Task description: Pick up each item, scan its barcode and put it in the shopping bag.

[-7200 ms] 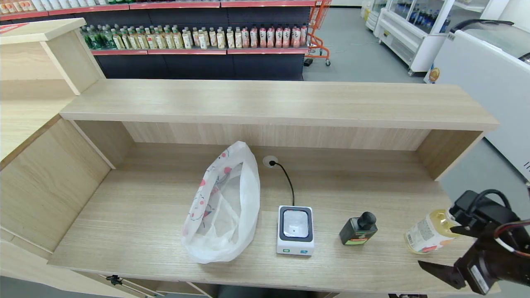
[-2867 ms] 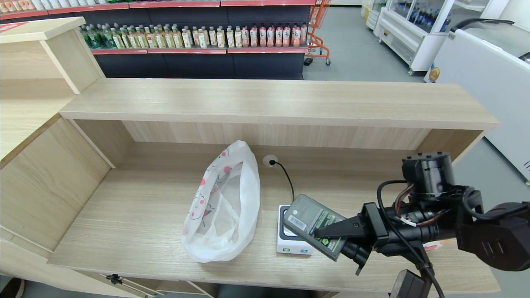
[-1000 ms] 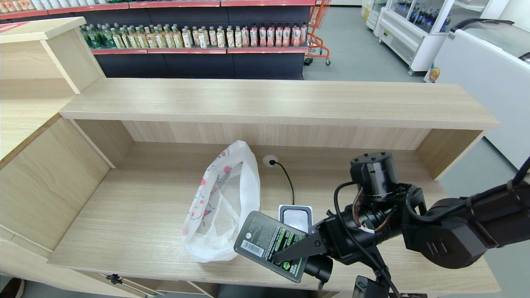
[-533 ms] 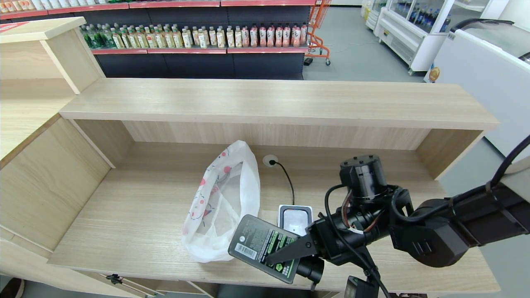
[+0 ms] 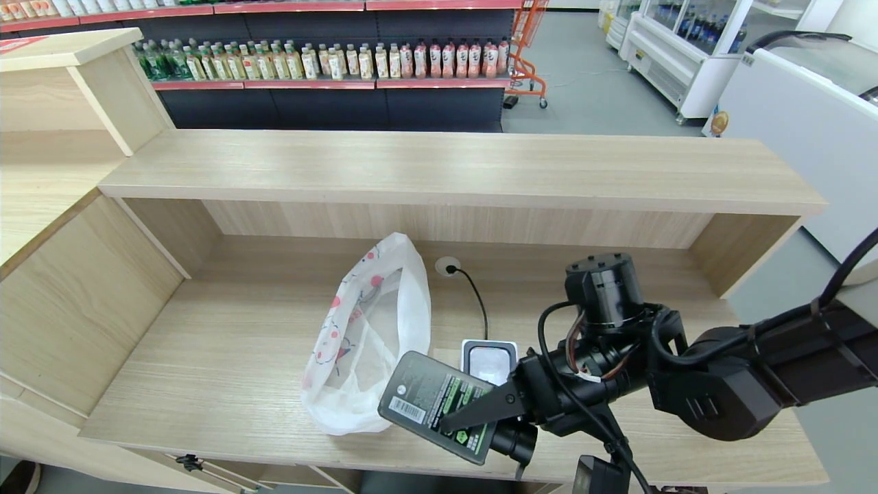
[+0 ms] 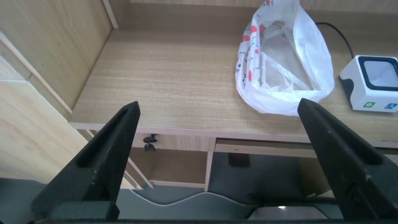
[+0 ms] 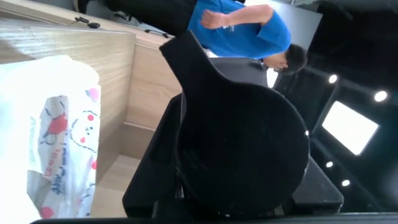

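Right tool [image 5: 454,424] grips dark bottle [image 5: 417,396], partly hiding scanner [image 5: 489,357]; bag [image 5: 374,322] alongside.

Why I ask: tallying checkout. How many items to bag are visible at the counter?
1: the dark grey flat bottle, in the right claw beside the white plastic shopping bag. The arm may hide others.

Open wood is seen on the counter [image 5: 226,357] from the left side wall [image 5: 89,302] across to the shopping bag [image 5: 370,343], and a wide passage is offered there. Along the back edge, headroom is capped by the upper ledge [image 5: 453,171]. Just right of the bag, the scanner [image 5: 488,360] is planted near the front edge, with its cable [image 5: 477,302] trailed to the back. The narrow gap between them is overhung by the dark bottle [image 5: 432,405], clamped in the right gripper [image 5: 456,425].
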You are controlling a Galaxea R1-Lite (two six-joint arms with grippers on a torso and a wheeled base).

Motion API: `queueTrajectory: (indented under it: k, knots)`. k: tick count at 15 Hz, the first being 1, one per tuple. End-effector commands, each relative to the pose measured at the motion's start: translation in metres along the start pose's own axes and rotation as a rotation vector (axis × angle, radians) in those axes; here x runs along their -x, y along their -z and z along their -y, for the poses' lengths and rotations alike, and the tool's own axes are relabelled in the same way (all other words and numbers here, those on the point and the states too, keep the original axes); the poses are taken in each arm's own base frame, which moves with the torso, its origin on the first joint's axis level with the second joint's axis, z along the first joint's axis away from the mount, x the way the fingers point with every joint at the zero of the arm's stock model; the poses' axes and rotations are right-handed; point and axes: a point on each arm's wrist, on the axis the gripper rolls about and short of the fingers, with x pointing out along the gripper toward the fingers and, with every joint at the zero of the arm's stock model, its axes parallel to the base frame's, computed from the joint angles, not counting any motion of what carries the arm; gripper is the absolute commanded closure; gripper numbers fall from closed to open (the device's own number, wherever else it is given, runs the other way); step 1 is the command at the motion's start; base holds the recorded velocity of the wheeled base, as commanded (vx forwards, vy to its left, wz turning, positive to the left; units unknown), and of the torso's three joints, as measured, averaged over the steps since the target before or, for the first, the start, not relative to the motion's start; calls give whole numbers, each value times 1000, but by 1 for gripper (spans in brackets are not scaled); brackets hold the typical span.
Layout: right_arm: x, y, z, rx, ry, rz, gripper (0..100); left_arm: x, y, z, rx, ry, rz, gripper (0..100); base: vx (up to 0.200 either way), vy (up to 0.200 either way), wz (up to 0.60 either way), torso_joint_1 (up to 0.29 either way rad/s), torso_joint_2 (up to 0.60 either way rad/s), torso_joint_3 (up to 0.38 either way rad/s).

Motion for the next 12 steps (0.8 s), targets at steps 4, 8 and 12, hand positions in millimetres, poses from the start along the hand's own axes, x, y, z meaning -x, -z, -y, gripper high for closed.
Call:
queueTrajectory:
  k: [4, 8, 12]
  knots:
    - [57, -18, 73, -438, -164, -340, 100, 0, 0, 0, 0, 0, 1, 0, 0, 0, 0, 0, 0, 0]
    - [138, -103, 140, -901, -314, -628, 100, 0, 0, 0, 0, 2, 1, 0, 0, 0, 0, 0, 0, 0]
    - [168, -134, 167, -1627, 24, -935, 100, 0, 0, 0, 0, 0, 1, 0, 0, 0, 0, 0, 0, 0]
